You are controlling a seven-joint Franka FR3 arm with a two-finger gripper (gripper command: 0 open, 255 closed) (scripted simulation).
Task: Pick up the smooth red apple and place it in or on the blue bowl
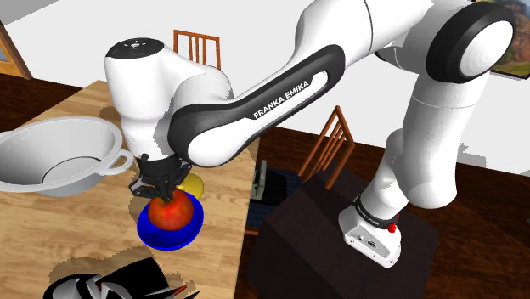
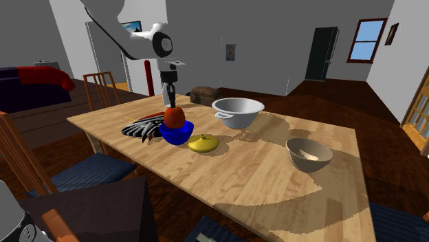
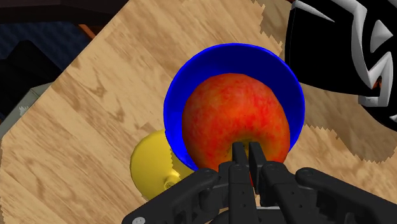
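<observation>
The red apple (image 1: 170, 212) (image 2: 174, 115) (image 3: 235, 118) sits inside the blue bowl (image 1: 191, 231) (image 2: 179, 134) (image 3: 191, 70), near the table edge that faces the stand. It fills most of the bowl and rises above the rim. My black gripper (image 1: 161, 191) (image 2: 170, 102) (image 3: 247, 151) points straight down onto the apple's top. In the wrist view the fingers stand almost together, with a narrow gap showing red, pinching the top of the apple.
A yellow lid (image 1: 194, 183) (image 2: 203, 143) (image 3: 149, 168) lies right beside the bowl. A black-and-white object (image 1: 119, 284) (image 2: 141, 127) (image 3: 343, 44) lies on the bowl's other side. Farther along the table are a large white handled bowl (image 1: 59, 153) (image 2: 238, 110) and a tan bowl (image 2: 309, 152).
</observation>
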